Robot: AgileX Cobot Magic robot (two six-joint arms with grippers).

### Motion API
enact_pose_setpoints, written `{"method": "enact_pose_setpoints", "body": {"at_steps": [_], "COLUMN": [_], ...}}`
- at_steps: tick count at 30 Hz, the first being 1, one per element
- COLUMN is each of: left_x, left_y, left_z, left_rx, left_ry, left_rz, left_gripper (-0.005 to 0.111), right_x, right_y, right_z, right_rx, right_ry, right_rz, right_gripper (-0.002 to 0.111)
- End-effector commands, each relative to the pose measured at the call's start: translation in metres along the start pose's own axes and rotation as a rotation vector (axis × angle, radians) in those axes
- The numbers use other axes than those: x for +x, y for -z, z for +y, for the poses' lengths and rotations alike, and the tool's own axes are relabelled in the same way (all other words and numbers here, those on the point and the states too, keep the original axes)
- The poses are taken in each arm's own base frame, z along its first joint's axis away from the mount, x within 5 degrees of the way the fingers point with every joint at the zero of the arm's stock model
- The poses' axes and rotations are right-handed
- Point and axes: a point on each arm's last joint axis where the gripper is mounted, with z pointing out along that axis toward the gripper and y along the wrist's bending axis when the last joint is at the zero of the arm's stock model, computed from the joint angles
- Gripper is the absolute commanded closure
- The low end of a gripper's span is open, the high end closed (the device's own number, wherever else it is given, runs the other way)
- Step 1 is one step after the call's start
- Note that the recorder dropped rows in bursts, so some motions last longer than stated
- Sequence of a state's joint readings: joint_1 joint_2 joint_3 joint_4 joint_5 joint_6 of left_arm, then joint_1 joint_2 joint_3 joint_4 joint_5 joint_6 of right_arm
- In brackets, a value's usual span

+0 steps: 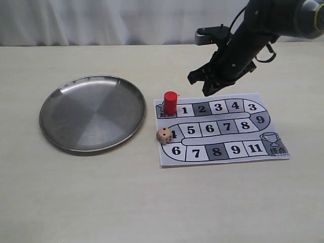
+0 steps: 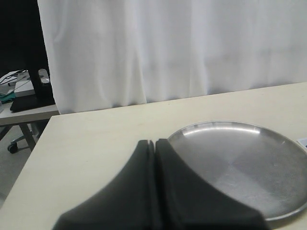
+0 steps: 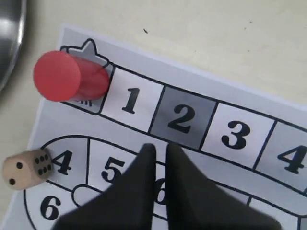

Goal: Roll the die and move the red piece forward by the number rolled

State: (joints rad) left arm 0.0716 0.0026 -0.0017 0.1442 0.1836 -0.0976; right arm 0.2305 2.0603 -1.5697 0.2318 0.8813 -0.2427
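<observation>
You have a pale table [image 1: 76,202] in front of a white curtain [image 1: 101,20]. The biggest thing on it is a round metal plate [image 1: 76,121] at the left of the exterior view, with nothing in it. Just right of the plate lies the printed board sheet [image 1: 227,127], a winding track of numbered squares with a trophy at its end. Your right arm [image 1: 253,35] reaches down from the top right, and the right gripper [image 1: 205,86] hangs above the board's top row, to the right of the red piece and apart from it. In its wrist view the right gripper [image 3: 160,148] has its fingers drawn to a narrow slit, with nothing between them. Your left gripper [image 2: 156,143] shows only in its own wrist view, above the table near the plate's rim [image 2: 216,125], its fingers pressed together and holding nothing. The red piece [image 1: 170,102] stands upright on the starred start square, just left of square 1 [image 3: 64,76]. The die [image 1: 164,135] rests at the board's left edge, against the square marked 4 [image 3: 26,168]. A six-pip face is turned toward that 4, but you cannot tell which face is on top.
</observation>
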Motion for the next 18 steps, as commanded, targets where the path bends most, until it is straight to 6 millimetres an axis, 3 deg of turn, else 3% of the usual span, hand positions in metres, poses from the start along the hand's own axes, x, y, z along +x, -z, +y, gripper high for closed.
{"method": "enact_pose_setpoints", "body": {"at_steps": [1, 5, 8, 13, 15, 18], "left_x": [0.0, 0.0, 0.0, 0.0, 0.0, 0.0], "left_y": [0.0, 0.0, 0.0, 0.0, 0.0, 0.0], "left_z": [0.0, 0.0, 0.0, 0.0, 0.0, 0.0], "left_rx": [-0.002, -0.002, -0.002, -0.002, -0.002, -0.002], "left_ry": [0.002, 0.002, 0.002, 0.002, 0.002, 0.002], "left_rz": [-0.01, -0.01, -0.01, -0.01, -0.01, -0.01], "left_gripper": [0.107, 0.107, 0.107, 0.107, 0.107, 0.107], "right_x": [-0.003, 0.007, 0.02, 0.054, 0.066, 0.082], "right_y": [0.036, 0.048, 0.04, -0.002, -0.01, -0.019], "right_z": [0.008, 0.016, 0.026, 0.083, 0.096, 0.101], "right_rx": [-0.044, -0.091, -0.092, -0.081, -0.095, -0.098], "right_ry": [-0.016, -0.025, 0.004, 0.257, 0.31, 0.404], "right_rz": [-0.058, -0.089, -0.119, -0.127, -0.087, -0.035], "right_gripper": [0.104, 0.104, 0.104, 0.104, 0.104, 0.104]}}
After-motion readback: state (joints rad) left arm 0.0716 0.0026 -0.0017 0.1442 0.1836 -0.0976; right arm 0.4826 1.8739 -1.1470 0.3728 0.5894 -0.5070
